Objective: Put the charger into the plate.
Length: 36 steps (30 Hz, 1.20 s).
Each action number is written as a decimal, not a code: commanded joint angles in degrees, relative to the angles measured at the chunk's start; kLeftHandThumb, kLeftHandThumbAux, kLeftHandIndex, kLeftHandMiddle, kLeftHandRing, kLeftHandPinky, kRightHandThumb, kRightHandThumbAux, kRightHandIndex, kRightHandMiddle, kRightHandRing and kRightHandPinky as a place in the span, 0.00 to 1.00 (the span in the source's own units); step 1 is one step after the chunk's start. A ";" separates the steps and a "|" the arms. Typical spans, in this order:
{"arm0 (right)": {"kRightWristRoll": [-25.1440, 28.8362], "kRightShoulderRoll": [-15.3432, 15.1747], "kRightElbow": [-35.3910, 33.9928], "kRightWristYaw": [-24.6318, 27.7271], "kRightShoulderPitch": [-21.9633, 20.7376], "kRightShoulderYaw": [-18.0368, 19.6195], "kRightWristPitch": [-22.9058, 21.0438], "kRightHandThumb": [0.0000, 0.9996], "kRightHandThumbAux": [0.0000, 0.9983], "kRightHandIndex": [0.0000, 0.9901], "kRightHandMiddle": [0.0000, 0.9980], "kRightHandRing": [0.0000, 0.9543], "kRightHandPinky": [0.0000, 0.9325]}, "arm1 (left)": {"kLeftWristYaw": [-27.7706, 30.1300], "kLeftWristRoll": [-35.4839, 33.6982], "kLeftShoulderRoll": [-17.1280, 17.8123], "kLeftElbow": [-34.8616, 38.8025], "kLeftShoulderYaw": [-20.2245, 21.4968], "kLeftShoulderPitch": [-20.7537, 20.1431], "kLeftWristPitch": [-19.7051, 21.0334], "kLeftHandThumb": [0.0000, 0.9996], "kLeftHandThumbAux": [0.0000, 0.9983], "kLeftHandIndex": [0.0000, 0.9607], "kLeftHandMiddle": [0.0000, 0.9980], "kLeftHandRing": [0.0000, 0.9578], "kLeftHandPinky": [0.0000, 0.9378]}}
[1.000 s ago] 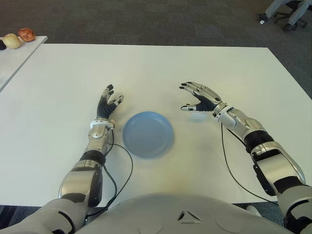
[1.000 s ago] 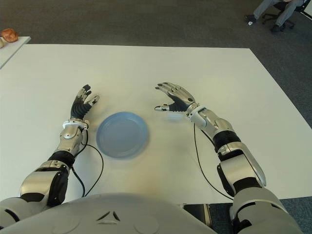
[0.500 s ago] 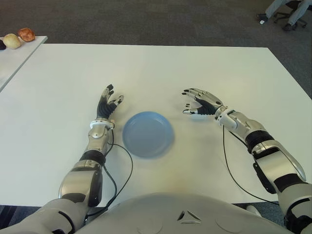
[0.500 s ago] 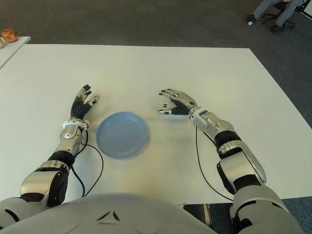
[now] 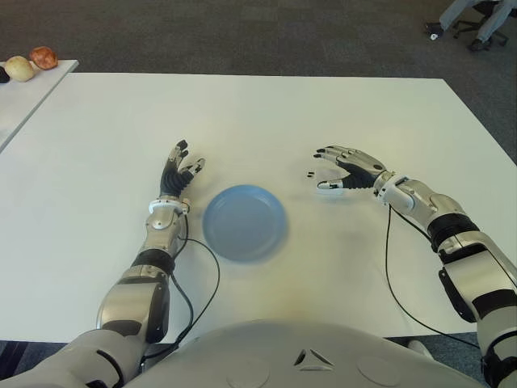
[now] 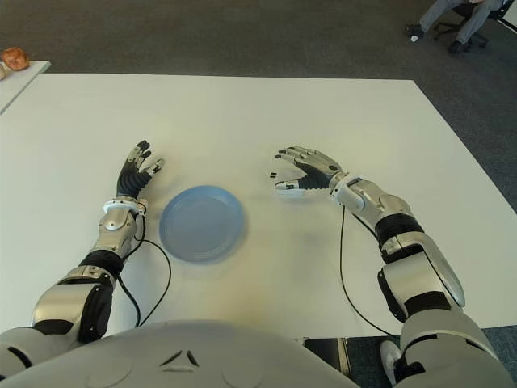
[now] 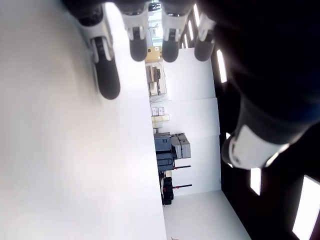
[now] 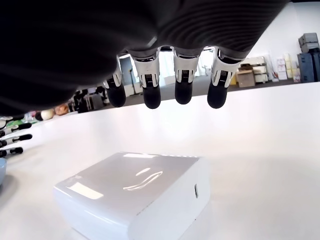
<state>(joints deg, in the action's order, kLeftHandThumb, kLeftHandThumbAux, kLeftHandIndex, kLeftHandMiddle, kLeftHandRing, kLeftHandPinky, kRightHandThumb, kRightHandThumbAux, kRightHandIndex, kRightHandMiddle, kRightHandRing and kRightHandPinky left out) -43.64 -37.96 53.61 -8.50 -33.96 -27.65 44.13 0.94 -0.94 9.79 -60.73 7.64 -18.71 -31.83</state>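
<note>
The charger (image 8: 135, 192) is a glossy white block lying on the white table (image 5: 323, 105), seen close up in the right wrist view. My right hand (image 5: 325, 170) hovers over it with fingers (image 8: 150, 95) spread, not touching it and holding nothing. The round blue plate (image 5: 245, 221) is a short way to that hand's left and holds nothing. My left hand (image 5: 179, 171) shows just left of the plate, fingers extended and open.
Black cables (image 5: 212, 275) run along the table from both wrists. A second table at the far left carries a few round fruit-like objects (image 5: 32, 58). A person's legs and an office chair (image 5: 477, 20) are at the far right on the dark carpet.
My right hand has shifted to the right and flattened out over the charger. The left hand and the plate have not moved.
</note>
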 commanded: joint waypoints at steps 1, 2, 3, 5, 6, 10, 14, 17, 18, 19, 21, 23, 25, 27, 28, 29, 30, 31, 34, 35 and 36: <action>0.70 -2.30 -1.45 1.91 1.57 0.62 -0.34 0.25 0.12 0.00 0.00 0.00 0.00 | 0.05 1.34 -0.56 -4.80 -1.10 4.70 5.86 0.00 0.71 0.00 0.00 0.00 0.03; 0.84 -2.65 -1.79 2.21 1.80 0.75 -0.47 0.25 0.12 0.00 0.00 0.00 0.00 | -0.03 1.43 -0.53 -4.84 -1.14 4.70 5.80 0.00 0.71 0.00 0.00 0.00 0.03; 0.95 -2.98 -2.16 2.47 2.01 0.88 -0.60 0.25 0.12 0.00 0.00 0.00 0.00 | -0.07 1.47 -0.53 -4.87 -1.15 4.70 5.77 0.00 0.71 0.00 0.00 0.00 0.03; 1.10 -3.30 -2.68 2.81 2.28 1.02 -0.81 0.25 0.12 0.00 0.00 0.00 0.00 | -0.09 1.53 -0.54 -4.89 -1.11 4.69 5.76 0.00 0.71 0.00 0.00 0.00 0.02; 1.19 -3.52 -3.00 3.02 2.44 1.13 -0.91 0.25 0.11 0.00 0.00 0.00 0.00 | -0.09 1.54 -0.55 -4.90 -1.07 4.69 5.79 0.00 0.71 0.00 0.00 0.00 0.02; 2.65 -5.64 -5.32 5.13 3.74 2.47 -0.94 0.25 0.11 0.00 0.00 0.00 0.00 | -0.07 1.49 -0.44 -5.11 -0.92 4.48 6.11 0.00 0.70 0.00 0.00 0.00 0.03; 3.43 -6.51 -6.79 6.38 4.75 3.32 -1.34 0.24 0.11 0.00 0.00 0.00 0.00 | 0.11 1.42 -0.37 -5.24 -0.85 4.41 5.97 0.00 0.71 0.00 0.00 0.00 0.03; 3.70 -6.72 -7.53 6.72 5.34 3.82 -1.78 0.24 0.12 0.00 0.00 0.00 0.00 | 0.26 1.32 -0.35 -5.28 -0.76 4.39 5.96 0.00 0.71 0.00 0.00 0.00 0.04; 3.76 -6.75 -7.72 6.82 5.48 3.95 -1.88 0.24 0.12 0.00 0.00 0.00 0.00 | 0.26 1.32 -0.36 -5.29 -0.75 4.39 5.95 0.00 0.71 0.00 0.00 0.00 0.04; 3.84 -6.81 -7.85 6.89 5.66 4.10 -1.95 0.24 0.13 0.00 0.00 0.00 0.00 | 0.24 1.33 -0.36 -5.30 -0.73 4.40 5.91 0.00 0.71 0.00 0.00 0.00 0.04; 3.90 -6.86 -8.06 7.01 5.94 4.38 -2.08 0.24 0.13 0.00 0.00 0.00 0.00 | 0.16 1.37 -0.36 -5.31 -0.74 4.43 5.81 0.00 0.71 0.00 0.00 0.00 0.04; 3.80 -6.93 -8.14 6.88 6.22 4.58 -2.21 0.24 0.13 0.00 0.00 0.00 0.00 | 0.03 1.46 -0.36 -5.25 -0.79 4.51 5.67 0.00 0.71 0.00 0.00 0.00 0.04; 3.66 -6.96 -8.25 6.64 6.52 4.68 -2.39 0.24 0.13 0.00 0.00 0.00 0.00 | -0.03 1.53 -0.30 -5.16 -0.83 4.60 5.55 0.00 0.70 0.00 0.00 0.00 0.03; 3.57 -6.89 -8.43 6.48 6.75 4.74 -2.57 0.24 0.14 0.00 0.00 0.00 0.00 | -0.03 1.59 -0.22 -5.10 -0.87 4.66 5.52 0.00 0.70 0.00 0.00 0.00 0.03; 3.53 -6.87 -8.50 6.42 6.83 4.76 -2.63 0.24 0.14 0.00 0.00 0.00 0.00 | -0.04 1.62 -0.20 -5.08 -0.90 4.68 5.52 0.00 0.70 0.00 0.00 0.00 0.03; 3.46 -6.83 -8.52 6.28 6.92 4.75 -2.69 0.24 0.14 0.00 0.00 0.00 0.00 | -0.09 1.68 -0.18 -5.07 -0.94 4.69 5.56 0.00 0.69 0.00 0.00 0.00 0.03; 3.42 -6.81 -8.55 6.19 6.99 4.75 -2.74 0.24 0.14 0.00 0.00 0.00 0.00 | -0.12 1.71 -0.18 -5.07 -0.96 4.68 5.58 0.00 0.69 0.00 0.00 0.00 0.03; 3.39 -6.78 -8.58 6.15 7.04 4.75 -2.77 0.24 0.14 0.00 0.00 0.00 0.00 | -0.15 1.73 -0.17 -5.08 -0.97 4.68 5.61 0.00 0.69 0.00 0.00 0.00 0.03; 3.54 -6.72 -8.82 6.36 7.27 4.85 -2.85 0.24 0.14 0.00 0.00 0.00 0.00 | -0.05 1.69 -0.15 -5.02 -0.93 4.79 5.65 0.00 0.68 0.00 0.00 0.00 0.03; 3.47 -6.68 -8.84 6.32 7.33 4.82 -2.87 0.24 0.14 0.00 0.00 0.00 0.00 | -0.01 1.73 -0.13 -4.98 -0.93 4.84 5.56 0.00 0.68 0.00 0.00 0.00 0.03; 3.48 -6.62 -8.82 6.43 7.37 4.78 -2.91 0.24 0.14 0.00 0.00 0.00 0.00 | -0.01 1.83 -0.09 -4.97 -0.96 4.87 5.49 0.00 0.68 0.00 0.00 0.00 0.03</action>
<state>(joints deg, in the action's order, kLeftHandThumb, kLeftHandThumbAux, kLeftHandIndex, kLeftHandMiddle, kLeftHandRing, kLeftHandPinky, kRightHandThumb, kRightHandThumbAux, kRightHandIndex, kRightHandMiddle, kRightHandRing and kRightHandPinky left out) -40.23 -44.71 45.09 -2.24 -27.15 -23.17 41.76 0.93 -0.02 10.31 -61.15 7.58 -18.90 -31.83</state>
